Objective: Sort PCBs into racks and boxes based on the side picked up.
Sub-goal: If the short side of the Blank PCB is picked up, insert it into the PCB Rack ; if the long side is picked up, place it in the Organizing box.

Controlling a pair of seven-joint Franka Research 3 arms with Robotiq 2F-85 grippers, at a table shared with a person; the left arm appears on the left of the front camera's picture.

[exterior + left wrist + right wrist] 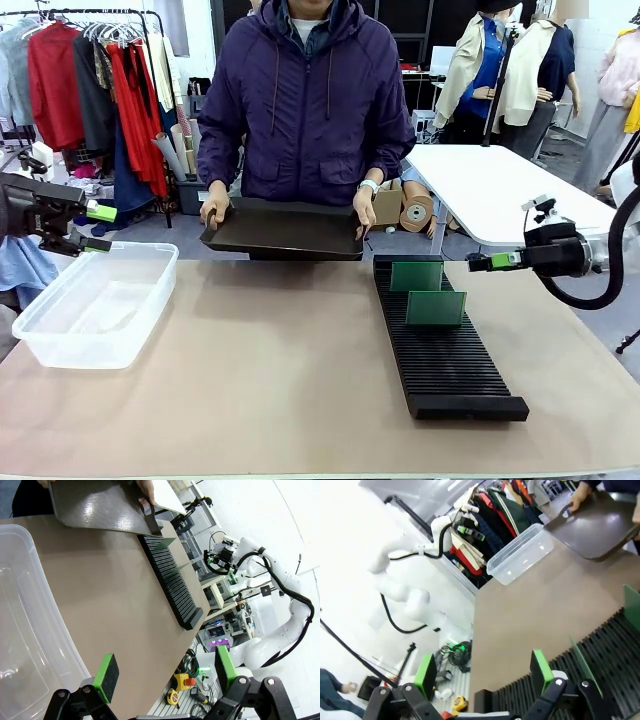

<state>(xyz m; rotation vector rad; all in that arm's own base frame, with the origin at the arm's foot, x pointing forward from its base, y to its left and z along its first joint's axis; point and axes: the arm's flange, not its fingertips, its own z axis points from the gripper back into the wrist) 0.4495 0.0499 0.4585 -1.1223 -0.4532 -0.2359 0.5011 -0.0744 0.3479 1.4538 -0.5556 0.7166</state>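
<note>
Two green circuit boards stand upright in the slots of one long black rack point(440, 345), which lies on the right half of the bench point(270, 380) and runs from the far edge toward the near edge. The first board point(416, 276) is near the far end of the rack, the second board point(435, 308) a few slots closer to the near edge. One clear plastic box point(95, 305) sits at the left edge of the bench; nothing lies inside.

A person at the far edge holds one dark brown tray point(285, 230) with both hands; its top surface is hard to make out from the front.

The left gripper point(98, 228) hangs over the far left corner, above the box, with its fingers spread and nothing between them. The right gripper point(482, 262) hangs beside the right edge, near the far end of the rack, also spread apart and empty.

I can read no writing or label anywhere.
</note>
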